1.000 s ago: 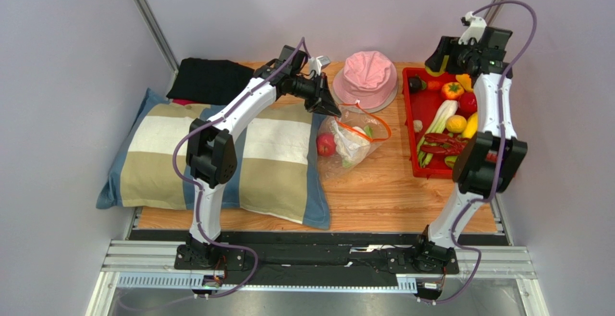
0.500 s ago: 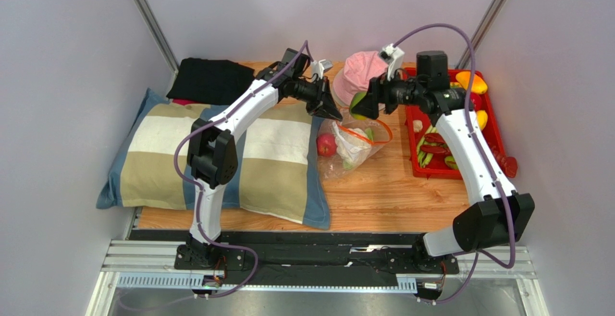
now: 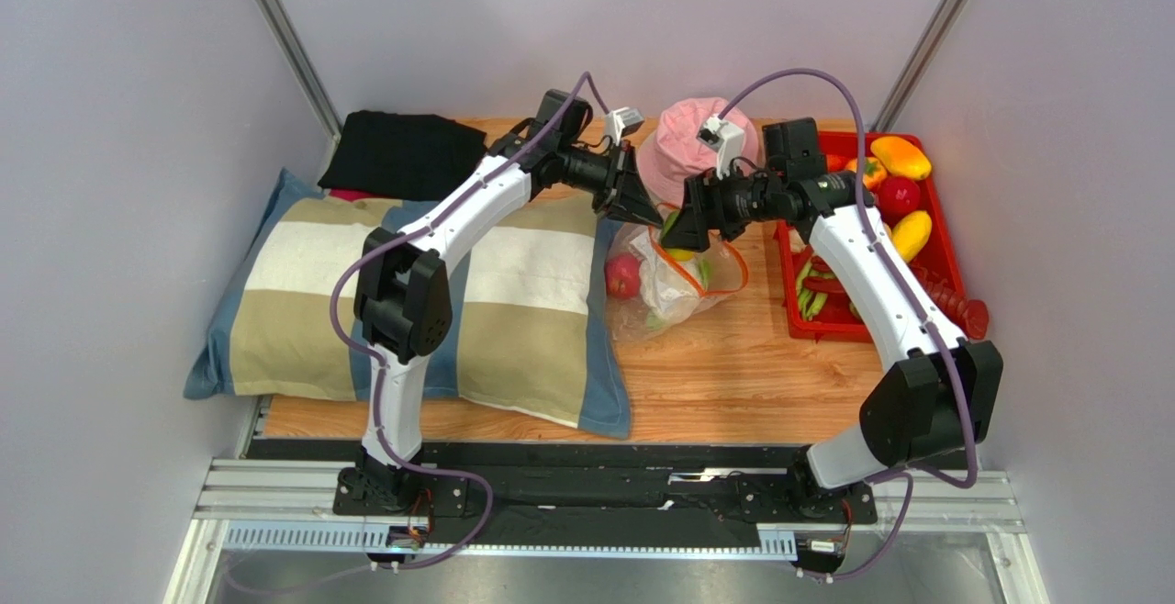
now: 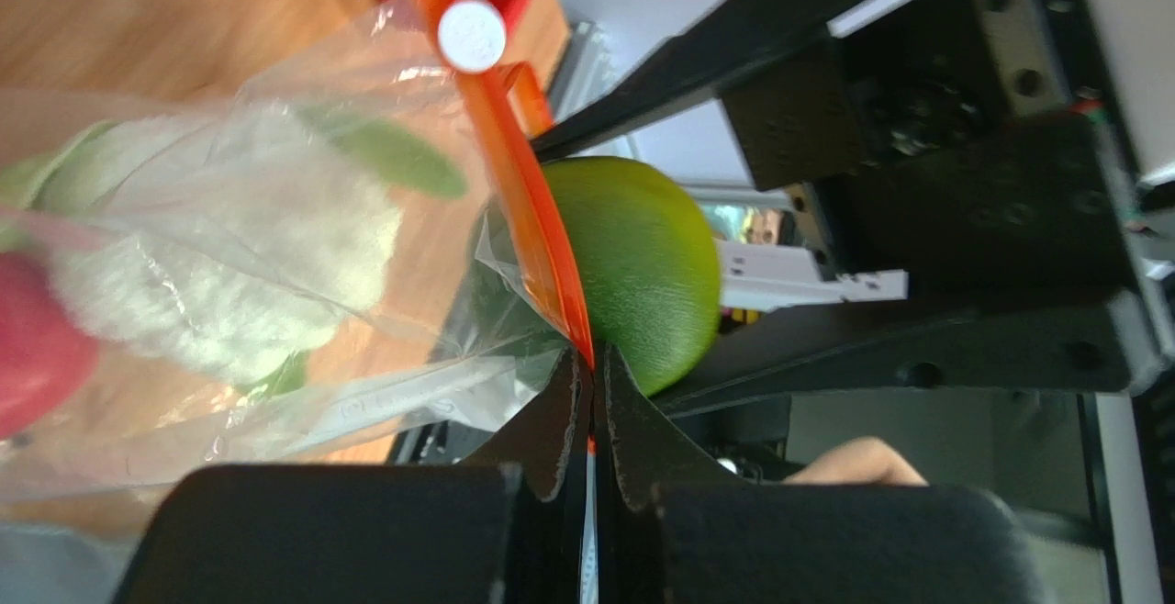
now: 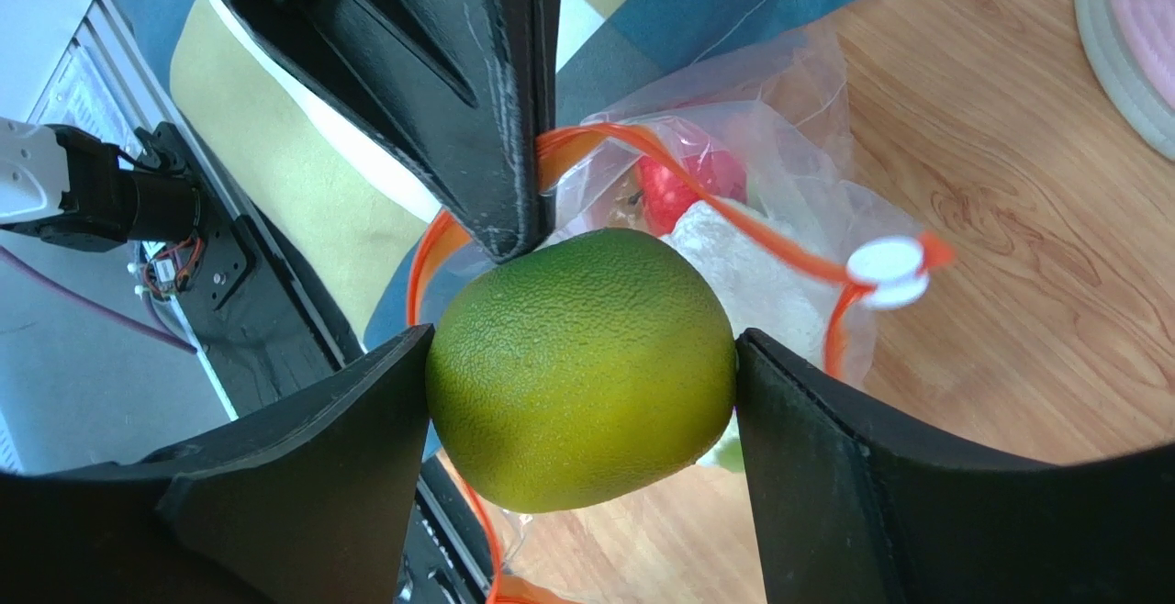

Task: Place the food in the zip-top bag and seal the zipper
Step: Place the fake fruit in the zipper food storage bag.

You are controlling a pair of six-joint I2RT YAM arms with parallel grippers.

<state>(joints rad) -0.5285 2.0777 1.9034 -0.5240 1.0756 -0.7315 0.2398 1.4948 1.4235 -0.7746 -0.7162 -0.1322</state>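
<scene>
My left gripper (image 3: 639, 205) (image 4: 593, 363) is shut on the orange-red zipper (image 4: 517, 177) and holds the mouth of the clear zip-top bag (image 3: 679, 285) up and open. My right gripper (image 3: 679, 226) (image 5: 579, 356) is shut on a round green fruit (image 5: 579, 363) (image 4: 637, 267), which hangs right at the bag's mouth, next to the left fingers (image 5: 469, 109). A red food piece (image 3: 624, 276) and a white-green one (image 4: 221, 274) lie inside the bag. The zipper's white slider (image 5: 886, 263) sits at the far end of the strip.
A red tray (image 3: 807, 333) at the right holds more food, among it a yellow pepper (image 3: 899, 157). A pink hat (image 3: 697, 143) lies behind the bag. To the left of the bag lies a striped pillow (image 3: 414, 301), with a black cloth (image 3: 400, 150) behind it.
My right arm has swung left from over the tray to the bag's mouth, carrying the green fruit. The left gripper has kept its hold on the zipper edge and barely moved.
</scene>
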